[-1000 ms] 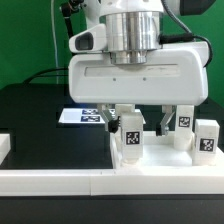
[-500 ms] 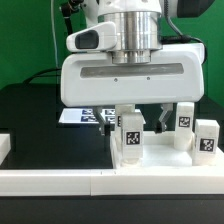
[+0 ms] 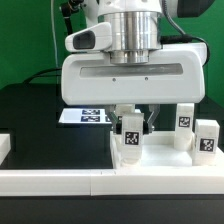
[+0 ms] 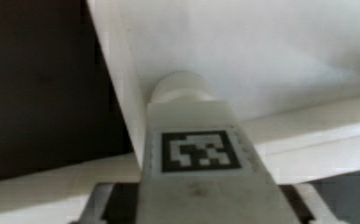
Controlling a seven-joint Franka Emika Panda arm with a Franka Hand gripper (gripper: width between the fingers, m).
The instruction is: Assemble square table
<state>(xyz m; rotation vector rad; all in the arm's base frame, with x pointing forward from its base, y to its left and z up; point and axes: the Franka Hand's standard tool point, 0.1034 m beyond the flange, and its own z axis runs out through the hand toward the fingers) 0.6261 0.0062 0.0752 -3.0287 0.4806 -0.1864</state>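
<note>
The gripper [image 3: 132, 127] hangs low over the near right part of the table, its fingers set on either side of one white leg [image 3: 130, 142]. In the wrist view that leg [image 4: 198, 140] sits squarely between the two dark pads [image 4: 111, 200], tag facing the camera, and the pads look pressed against its sides: the gripper is clenched on the leg. The leg stands upright, just behind the long white rail [image 3: 110, 180] that runs along the near edge.

Two more legs stand to the exterior view's right: one [image 3: 184, 125] a little farther back, another [image 3: 207, 139] near the right border. Both are upright, tags toward the camera, and apart from the held one.

The work surface [image 3: 50, 125] is matte black. The marker board [image 3: 85, 116] lies flat on it, farther back, partly hidden behind the gripper. A short white rail end [image 3: 4, 148] shows at the left edge. Behind the table hangs a green backdrop [image 3: 30, 40], with a dark cable running down across it.
</note>
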